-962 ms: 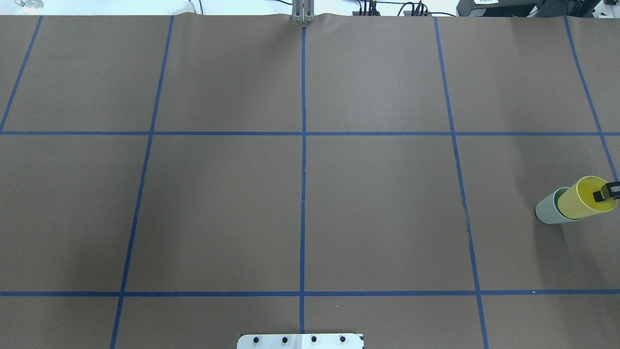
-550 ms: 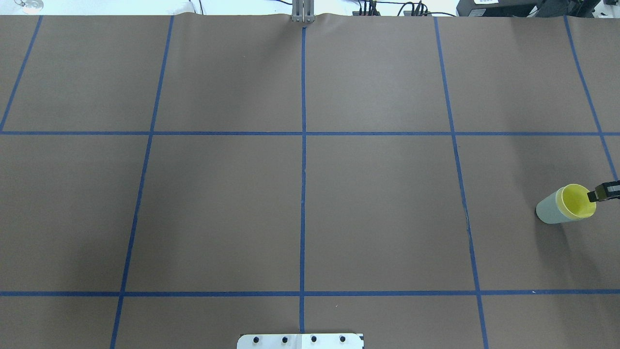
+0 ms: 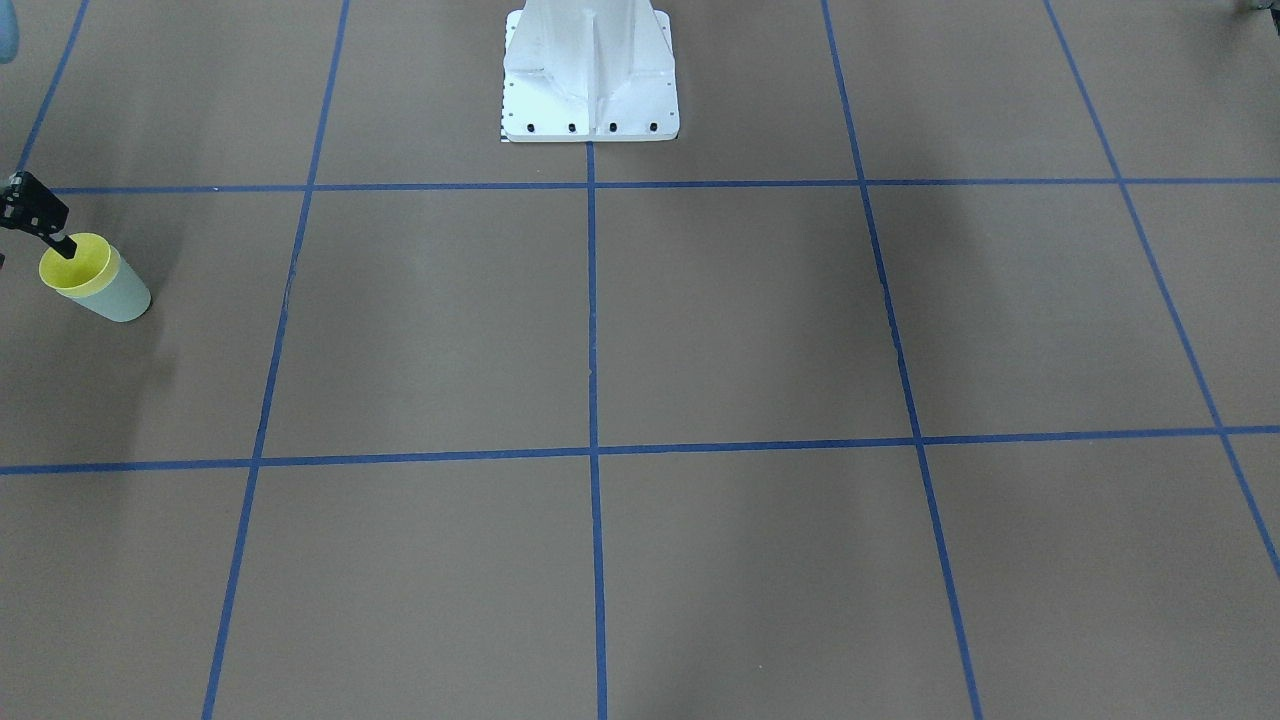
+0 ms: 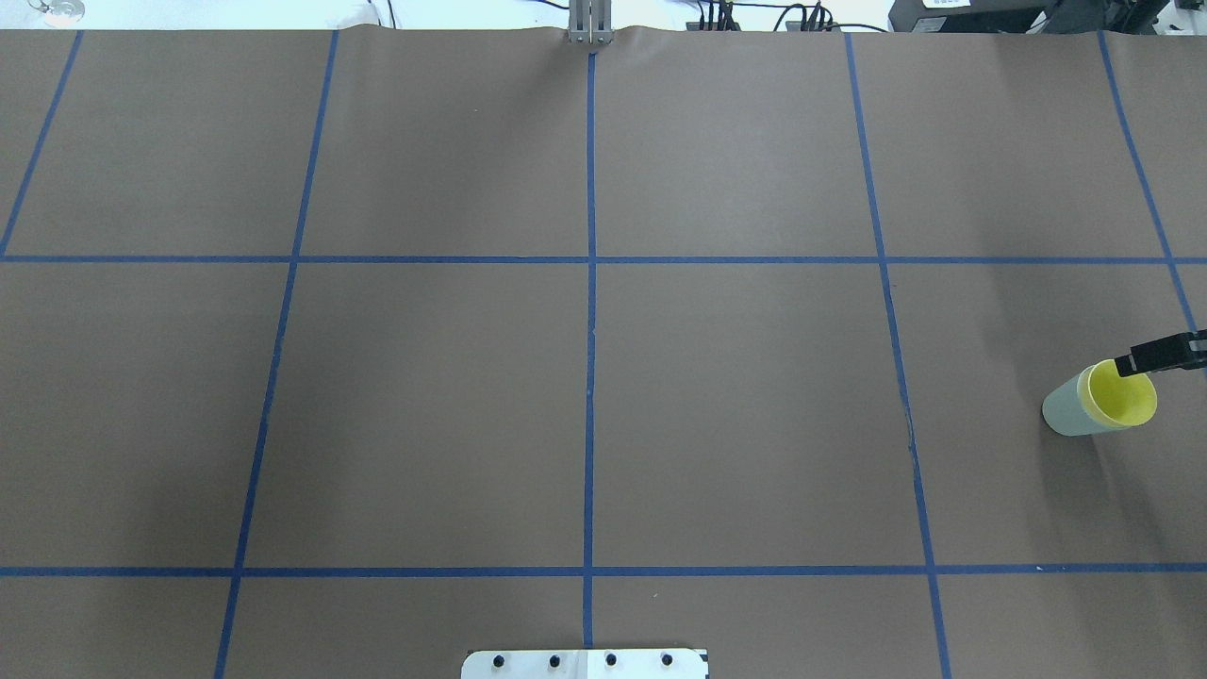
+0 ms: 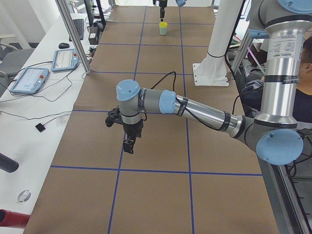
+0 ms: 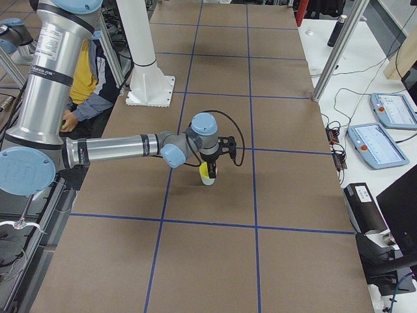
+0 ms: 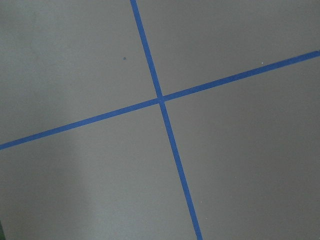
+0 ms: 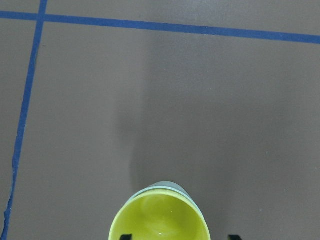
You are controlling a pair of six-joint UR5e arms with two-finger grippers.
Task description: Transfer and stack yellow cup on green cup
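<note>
The yellow cup (image 4: 1120, 396) sits nested inside the green cup (image 4: 1064, 411), which stands upright near the table's right edge. Both also show in the front view: the yellow cup (image 3: 75, 263) and the green cup (image 3: 122, 295). In the right wrist view the yellow cup (image 8: 160, 220) fills the bottom edge, and my right gripper (image 8: 179, 236) is open with its tips spread about the rim, gripping nothing. One right finger (image 4: 1155, 358) reaches over the far rim. My left gripper (image 5: 127, 145) hangs over bare table far from the cups; I cannot tell if it is open.
The brown table cover carries a grid of blue tape. The robot's white base (image 3: 590, 70) stands at the middle of the robot's side. Tablets (image 6: 391, 111) lie on a side bench beyond the table's edge. A person (image 6: 91, 85) sits behind the base.
The yellow cup, held tilted above the green cup a second ago, has dropped fully into it. The right finger has left the cup's inside and shifted to the far rim.
</note>
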